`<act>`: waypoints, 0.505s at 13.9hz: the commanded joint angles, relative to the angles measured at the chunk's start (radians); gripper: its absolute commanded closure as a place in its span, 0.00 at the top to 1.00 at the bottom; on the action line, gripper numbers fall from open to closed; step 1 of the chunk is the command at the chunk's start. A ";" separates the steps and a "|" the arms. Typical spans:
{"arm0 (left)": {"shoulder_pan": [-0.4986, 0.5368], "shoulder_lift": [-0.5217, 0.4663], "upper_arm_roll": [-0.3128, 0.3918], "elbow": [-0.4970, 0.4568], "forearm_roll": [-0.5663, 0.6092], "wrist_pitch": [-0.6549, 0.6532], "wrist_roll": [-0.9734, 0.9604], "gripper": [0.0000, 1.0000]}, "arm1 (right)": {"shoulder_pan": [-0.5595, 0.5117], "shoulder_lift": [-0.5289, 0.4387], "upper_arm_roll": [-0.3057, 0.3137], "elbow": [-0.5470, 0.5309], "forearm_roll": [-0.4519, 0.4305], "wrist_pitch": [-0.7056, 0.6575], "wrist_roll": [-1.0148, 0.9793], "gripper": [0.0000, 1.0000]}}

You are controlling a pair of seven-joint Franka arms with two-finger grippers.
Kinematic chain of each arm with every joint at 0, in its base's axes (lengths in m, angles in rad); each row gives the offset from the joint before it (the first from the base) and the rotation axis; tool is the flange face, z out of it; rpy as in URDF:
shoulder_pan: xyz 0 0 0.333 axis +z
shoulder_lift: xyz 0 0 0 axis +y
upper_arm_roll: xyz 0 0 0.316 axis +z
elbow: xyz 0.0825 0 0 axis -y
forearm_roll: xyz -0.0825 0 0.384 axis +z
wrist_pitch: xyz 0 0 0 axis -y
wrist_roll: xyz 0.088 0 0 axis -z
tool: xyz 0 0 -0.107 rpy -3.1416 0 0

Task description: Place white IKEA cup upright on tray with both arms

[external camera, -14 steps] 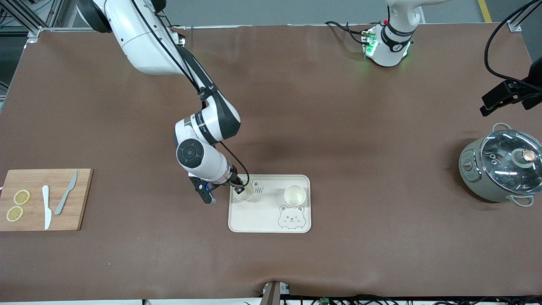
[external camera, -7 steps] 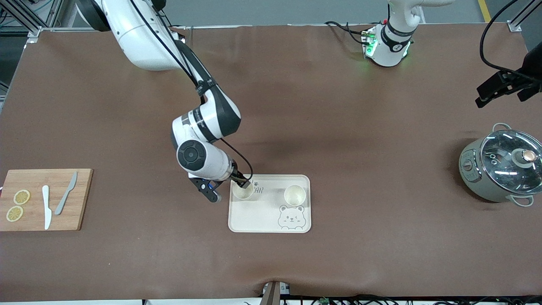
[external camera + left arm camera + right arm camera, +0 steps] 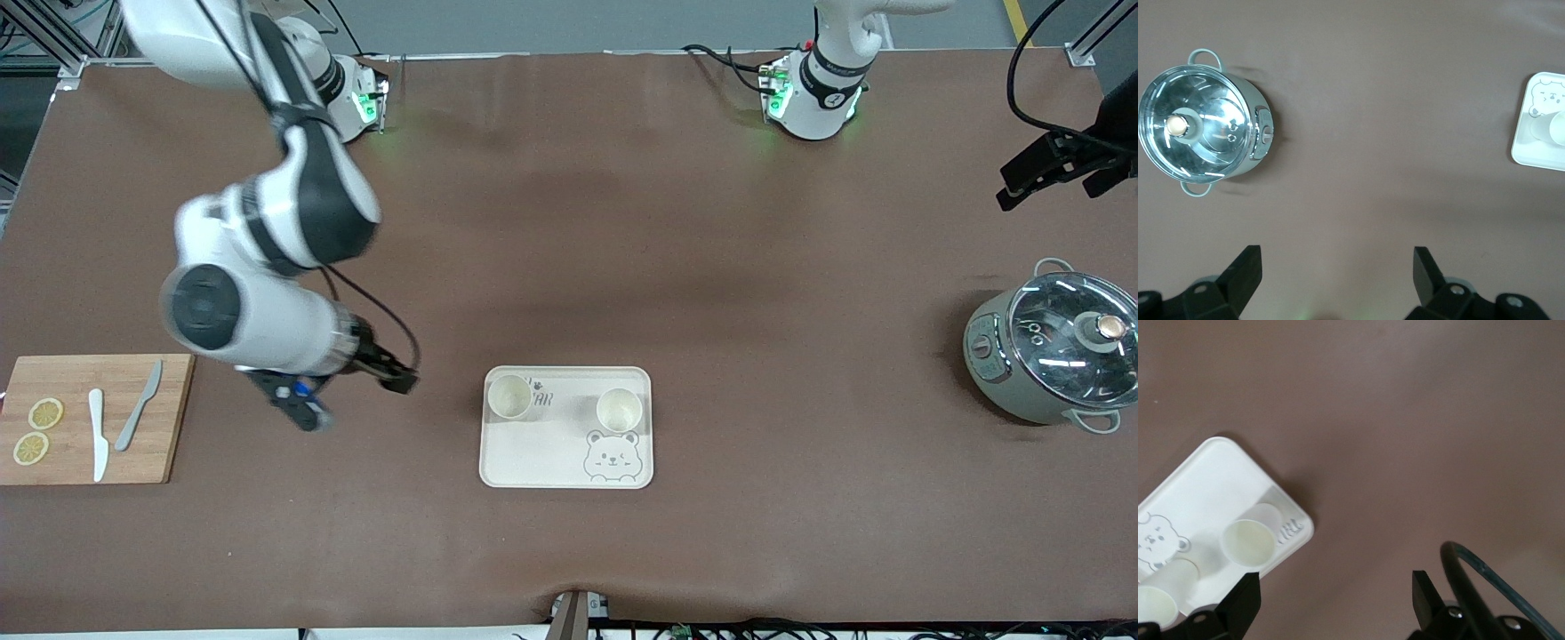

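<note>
The cream tray (image 3: 542, 453) with the bear drawing lies on the brown table. Two white cups stand upright on it, one (image 3: 509, 396) at the corner toward the right arm's end and one (image 3: 619, 410) beside it. My right gripper (image 3: 400, 381) is open and empty, over bare table between the cutting board and the tray. In the right wrist view the gripper (image 3: 1335, 593) has wide-apart jaws, with the tray (image 3: 1211, 473) and both cups (image 3: 1248, 542) off to one side. My left gripper (image 3: 1036, 173) is open and empty, high over the left arm's end of the table; its wrist view (image 3: 1338, 267) shows the pot and a corner of the tray with a cup.
A grey pot with a glass lid (image 3: 1049, 347) stands at the left arm's end, also in the left wrist view (image 3: 1201, 123). A wooden cutting board (image 3: 173, 418) with two knives and lemon slices lies at the right arm's end.
My right gripper has let go of the cup on the tray and swung up and away toward the cutting board. The cup stays upright. My left gripper has drifted slightly.
</note>
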 commanded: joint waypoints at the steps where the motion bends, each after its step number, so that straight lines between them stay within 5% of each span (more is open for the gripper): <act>1: -0.008 -0.007 -0.010 -0.008 -0.026 -0.001 0.051 1.00 | -0.146 -0.092 0.028 -0.026 0.004 -0.074 -0.181 1.00; 7: -0.005 -0.016 -0.048 -0.007 -0.028 -0.038 0.090 1.00 | -0.214 -0.291 0.015 -0.147 -0.117 -0.158 -0.411 1.00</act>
